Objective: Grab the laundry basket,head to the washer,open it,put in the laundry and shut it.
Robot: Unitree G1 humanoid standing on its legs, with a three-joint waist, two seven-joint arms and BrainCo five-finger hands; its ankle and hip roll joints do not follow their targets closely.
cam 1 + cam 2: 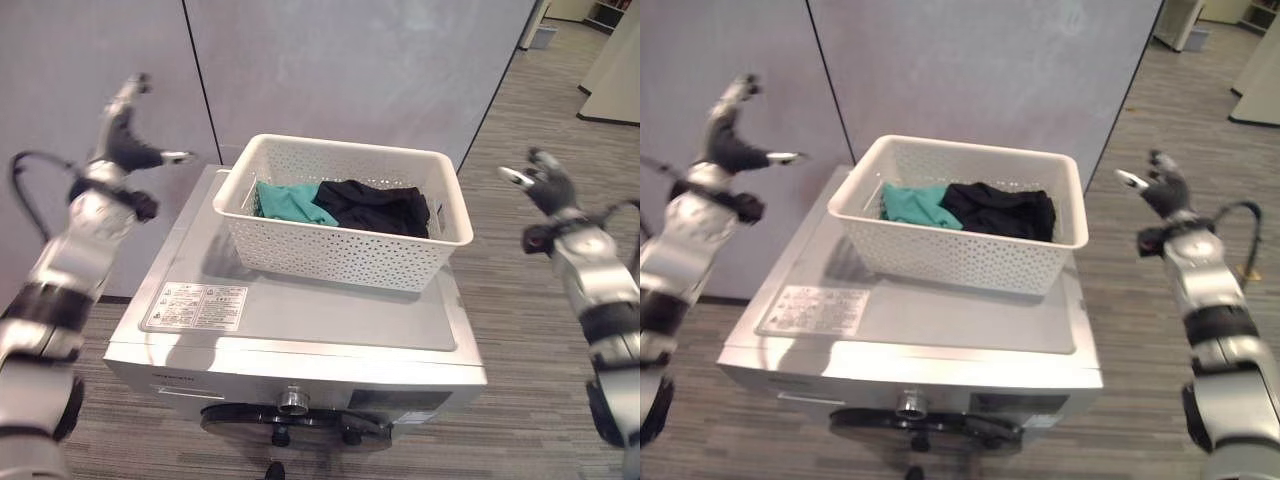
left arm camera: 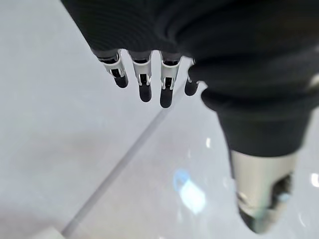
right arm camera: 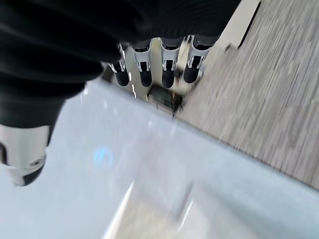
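A white perforated laundry basket (image 1: pixel 300 255) stands on top of the silver washer (image 1: pixel 300 320), toward its back. Inside lie a teal cloth (image 1: pixel 290 203) and a black cloth (image 1: pixel 378 207). My left hand (image 1: pixel 128 140) is raised in the air to the left of the basket, apart from it, fingers spread and straight. My right hand (image 1: pixel 545 185) hangs in the air to the right of the basket, also apart from it and open. Both wrist views show straight fingers (image 2: pixel 144 82) and fingers (image 3: pixel 167 67) holding nothing. The washer's round door (image 1: pixel 290 420) at the front is closed.
Grey partition panels (image 1: pixel 350 70) stand right behind the washer. Striped grey floor (image 1: pixel 530 300) lies to the right, with white furniture (image 1: pixel 610 70) at the far right back. A label sticker (image 1: pixel 195 305) sits on the washer's top near the left front.
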